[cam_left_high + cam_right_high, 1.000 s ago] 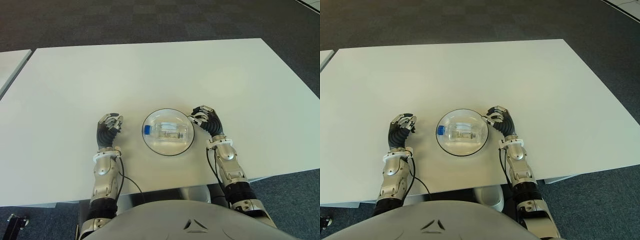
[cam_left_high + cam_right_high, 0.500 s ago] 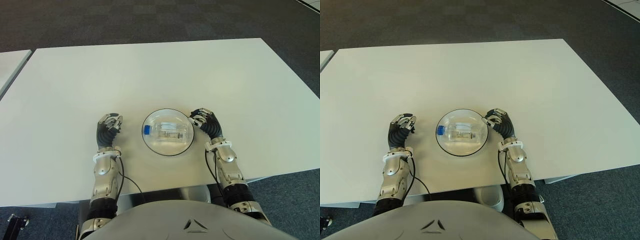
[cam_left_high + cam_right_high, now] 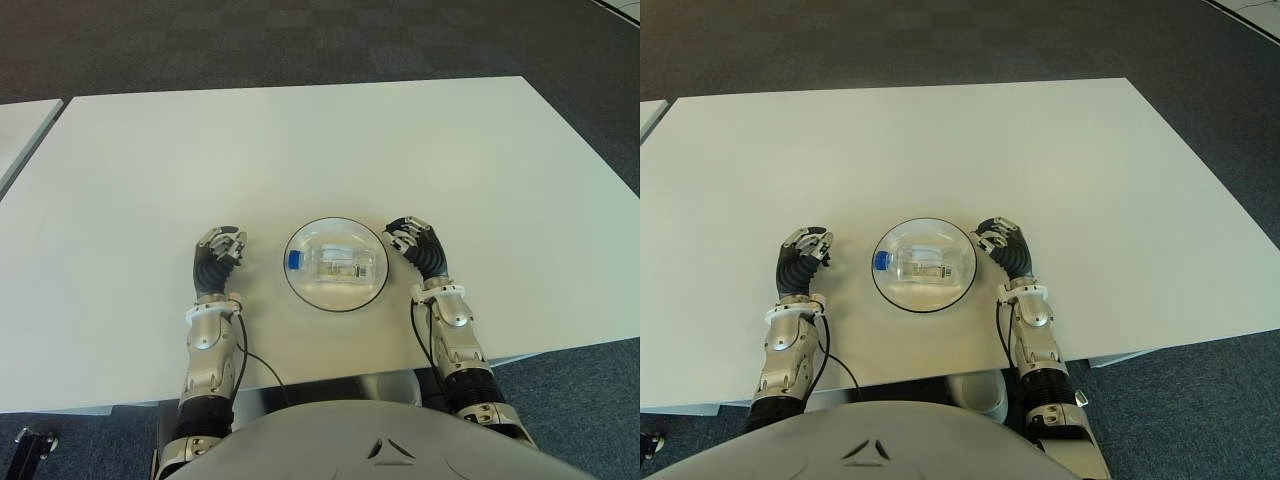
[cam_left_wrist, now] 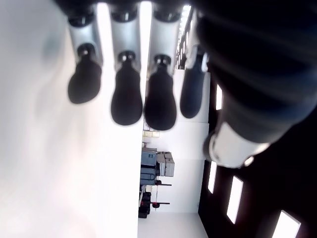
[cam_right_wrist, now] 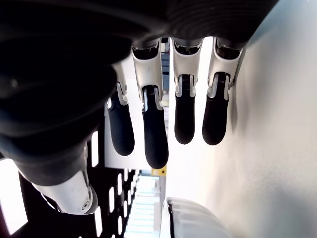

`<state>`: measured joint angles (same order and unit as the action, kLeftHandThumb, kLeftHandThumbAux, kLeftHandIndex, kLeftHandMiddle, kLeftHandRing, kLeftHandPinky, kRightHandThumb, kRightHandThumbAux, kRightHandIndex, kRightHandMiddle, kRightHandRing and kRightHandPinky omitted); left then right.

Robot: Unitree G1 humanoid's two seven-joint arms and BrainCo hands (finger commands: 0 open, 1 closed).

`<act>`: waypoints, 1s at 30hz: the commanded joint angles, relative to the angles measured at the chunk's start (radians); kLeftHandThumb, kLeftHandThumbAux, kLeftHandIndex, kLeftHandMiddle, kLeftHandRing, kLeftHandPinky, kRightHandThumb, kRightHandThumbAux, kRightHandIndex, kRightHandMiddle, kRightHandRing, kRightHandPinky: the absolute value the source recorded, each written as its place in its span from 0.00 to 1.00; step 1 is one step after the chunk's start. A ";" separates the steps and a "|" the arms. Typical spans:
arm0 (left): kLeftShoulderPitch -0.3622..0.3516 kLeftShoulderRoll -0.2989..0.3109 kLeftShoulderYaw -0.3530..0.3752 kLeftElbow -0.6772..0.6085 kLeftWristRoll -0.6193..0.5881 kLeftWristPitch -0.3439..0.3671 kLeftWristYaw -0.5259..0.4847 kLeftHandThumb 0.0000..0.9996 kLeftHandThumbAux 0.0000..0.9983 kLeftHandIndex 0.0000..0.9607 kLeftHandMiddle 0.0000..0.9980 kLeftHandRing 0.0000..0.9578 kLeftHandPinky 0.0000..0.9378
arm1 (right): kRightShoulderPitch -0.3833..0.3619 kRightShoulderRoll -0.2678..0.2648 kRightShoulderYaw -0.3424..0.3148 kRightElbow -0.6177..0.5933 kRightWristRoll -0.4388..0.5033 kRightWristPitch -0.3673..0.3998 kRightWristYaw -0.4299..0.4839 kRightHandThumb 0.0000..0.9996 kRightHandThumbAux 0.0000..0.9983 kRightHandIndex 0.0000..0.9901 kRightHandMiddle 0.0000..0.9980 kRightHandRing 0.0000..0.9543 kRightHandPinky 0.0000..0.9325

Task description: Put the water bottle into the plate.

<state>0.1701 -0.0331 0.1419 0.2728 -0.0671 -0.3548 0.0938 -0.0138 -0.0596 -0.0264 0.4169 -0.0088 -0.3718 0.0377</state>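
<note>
A clear water bottle (image 3: 338, 264) with a blue cap lies on its side inside the round white plate (image 3: 301, 236), cap pointing left. My right hand (image 3: 415, 243) shows just right of the plate's rim, apart from it, fingers relaxed and holding nothing. In the right wrist view its fingers (image 5: 148, 134) hang loose over the table, with the plate's edge (image 5: 190, 218) nearby. My left hand (image 3: 218, 255) shows to the left of the plate, fingers (image 4: 126, 99) loose and empty.
The white table (image 3: 300, 140) stretches wide beyond the plate, with its front edge close behind my wrists. A second white table's corner (image 3: 18, 125) shows at the far left. Dark carpet lies beyond the far edge.
My right hand has drawn slightly away from the plate's rim, to the right and toward me. The bottle, plate and left hand have not moved.
</note>
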 commanded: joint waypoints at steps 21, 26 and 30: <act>-0.003 0.023 0.001 0.028 -0.020 0.042 -0.052 0.71 0.72 0.45 0.72 0.74 0.76 | 0.063 0.007 -0.023 -0.055 -0.040 0.015 -0.113 0.70 0.73 0.43 0.49 0.53 0.55; -0.009 0.022 -0.003 0.035 -0.012 0.034 -0.047 0.71 0.72 0.45 0.72 0.75 0.78 | 0.072 0.009 -0.029 -0.060 -0.047 -0.004 -0.139 0.70 0.73 0.43 0.50 0.54 0.55; -0.011 0.021 -0.006 0.037 -0.007 0.031 -0.045 0.71 0.72 0.45 0.73 0.75 0.78 | 0.077 0.012 -0.031 -0.067 -0.049 -0.006 -0.148 0.70 0.73 0.43 0.51 0.55 0.55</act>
<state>0.1612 -0.0126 0.1401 0.2841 -0.0846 -0.3425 0.0521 0.0473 -0.0567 -0.0566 0.3548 -0.0498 -0.3715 -0.1006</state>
